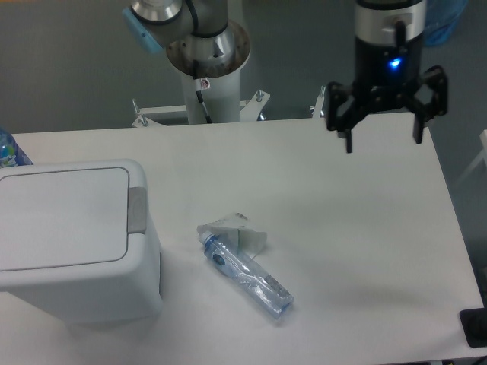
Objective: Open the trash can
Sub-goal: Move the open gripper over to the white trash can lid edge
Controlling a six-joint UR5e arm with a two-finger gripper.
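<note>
Camera, 1 trash can (72,239) lid shut, 2 bottles (245,274), 1 tool (383,139) spread

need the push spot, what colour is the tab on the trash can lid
Grey, on the white trash can, its tab clearest in the fixed camera view.

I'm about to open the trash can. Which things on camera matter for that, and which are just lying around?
For the job:
- trash can, lid down
- its grey push tab
- gripper, open, up over the far right of the table

Just lying about:
- crushed clear bottle in the middle of the table
- another bottle, partly visible at the left edge
</note>
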